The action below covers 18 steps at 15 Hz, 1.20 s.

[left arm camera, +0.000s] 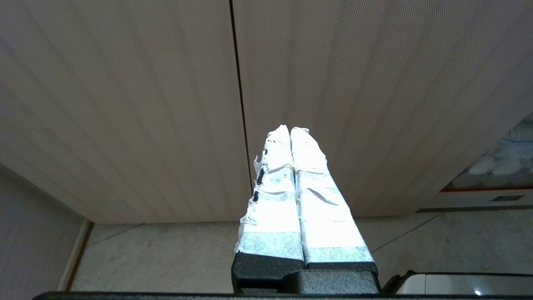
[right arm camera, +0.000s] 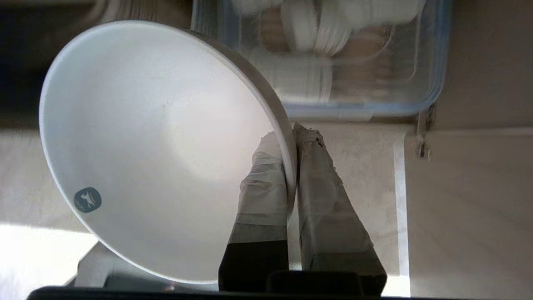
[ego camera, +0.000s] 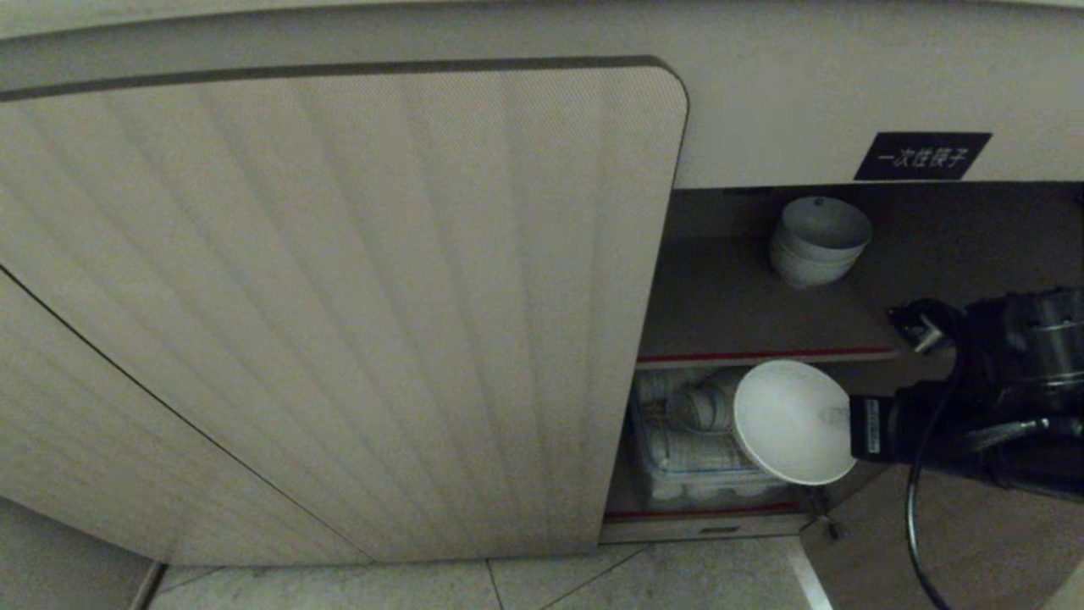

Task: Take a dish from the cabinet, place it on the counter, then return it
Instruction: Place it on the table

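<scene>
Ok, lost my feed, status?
Right claw shut on small white ceramic bowl rim. Left claw shut, idle. Bowl outside beige ribbed-door cabinet, nothing blocking.

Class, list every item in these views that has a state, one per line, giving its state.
dish: tilted, rim pinched by right pincer, off the shelves
cabinet: open
cabinet door: swung open
stack of bowls: upright on upper shelf
left pincer: shut, empty

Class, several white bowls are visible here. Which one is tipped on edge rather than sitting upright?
The single white bowl pinched by its rim in the right tool, in front of the cabinet's lower opening. The stacked bowls on the red-edged shelf sit upright.
</scene>
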{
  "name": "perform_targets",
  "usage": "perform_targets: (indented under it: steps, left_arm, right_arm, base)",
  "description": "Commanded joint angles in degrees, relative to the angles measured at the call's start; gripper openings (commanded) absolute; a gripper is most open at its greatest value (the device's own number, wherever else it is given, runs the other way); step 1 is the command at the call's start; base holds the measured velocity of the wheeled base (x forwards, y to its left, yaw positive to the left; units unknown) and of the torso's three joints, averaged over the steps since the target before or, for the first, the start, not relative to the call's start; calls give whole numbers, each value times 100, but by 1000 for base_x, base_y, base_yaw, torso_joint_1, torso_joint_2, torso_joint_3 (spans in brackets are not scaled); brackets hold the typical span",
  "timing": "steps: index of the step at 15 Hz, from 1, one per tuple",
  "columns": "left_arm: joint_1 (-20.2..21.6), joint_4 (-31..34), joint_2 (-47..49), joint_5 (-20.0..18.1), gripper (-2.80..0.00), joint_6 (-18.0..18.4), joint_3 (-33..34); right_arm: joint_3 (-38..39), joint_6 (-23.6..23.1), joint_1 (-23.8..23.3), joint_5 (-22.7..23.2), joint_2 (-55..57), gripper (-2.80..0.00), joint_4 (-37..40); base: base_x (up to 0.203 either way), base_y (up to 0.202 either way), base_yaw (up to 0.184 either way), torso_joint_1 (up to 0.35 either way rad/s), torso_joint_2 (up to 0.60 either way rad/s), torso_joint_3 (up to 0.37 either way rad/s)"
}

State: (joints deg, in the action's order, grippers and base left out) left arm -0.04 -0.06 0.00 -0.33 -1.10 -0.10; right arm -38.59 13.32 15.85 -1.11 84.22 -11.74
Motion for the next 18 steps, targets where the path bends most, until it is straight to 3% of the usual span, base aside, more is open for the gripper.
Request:
perform_targets:
  steps: [1, 5, 10, 15, 18]
  left_arm:
    - [1, -2, 0, -2, -280, -5, 1]
    - [-5, -2, 0, -2, -280, -5, 1]
    - [4, -2, 0, -2, -280, -5, 1]
    - [-5, -2, 0, -2, -280, -5, 1]
    - [-5, -2, 0, -2, -280, -5, 1]
  right_arm:
    - [161, 4, 175, -3, -306, -280, 130]
    - [587, -94, 364, -6, -721, -280, 294]
    - [702, -556, 369, 15, -1093, -280, 974]
    - [703, -1461, 366, 14, -1382, -280, 1848]
    - [789, -1507, 373, 15, -1446, -280, 1873]
  base:
    - [0, 0, 0, 0, 0, 0]
    - [0, 0, 0, 0, 0, 0]
    - [0, 0, 0, 0, 0, 0]
    - [0, 0, 0, 0, 0, 0]
    - [0, 0, 0, 0, 0, 0]
